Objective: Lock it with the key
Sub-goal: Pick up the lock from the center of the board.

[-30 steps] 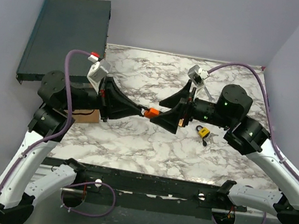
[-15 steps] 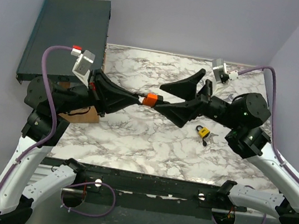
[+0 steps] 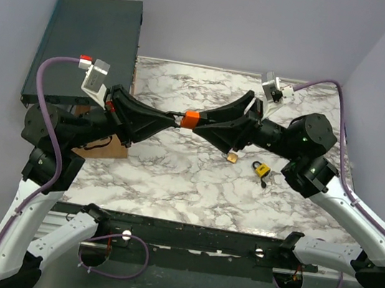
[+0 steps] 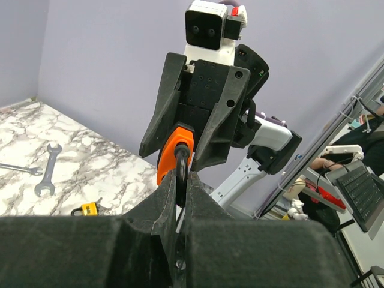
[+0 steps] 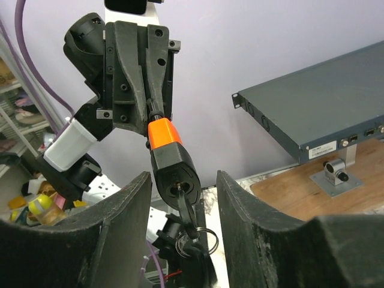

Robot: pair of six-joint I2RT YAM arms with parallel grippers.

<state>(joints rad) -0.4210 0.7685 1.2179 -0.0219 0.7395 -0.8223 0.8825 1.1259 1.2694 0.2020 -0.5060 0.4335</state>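
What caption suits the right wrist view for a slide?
Left gripper holds the orange padlock by its shackle, key inserted, inside the open right gripper.

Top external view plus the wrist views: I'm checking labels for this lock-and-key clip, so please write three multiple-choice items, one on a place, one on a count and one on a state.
1. Where is the orange-and-black padlock?
A. on top of a dark rack unit
B. in the air between the two arms
C. down on the floor

2. How many padlocks show in the top view?
A. one
B. three
C. two

3. How does the left gripper stand?
A. shut on the padlock's dark shackle
B. wide open and empty
C. shut on a wrench

Answers:
1 B: it hangs above the white marble table, where the arms meet.
2 C: there is the orange one, plus a small yellow padlock lying on the marble.
3 A: the left wrist view shows its fingers pinched together on the shackle.
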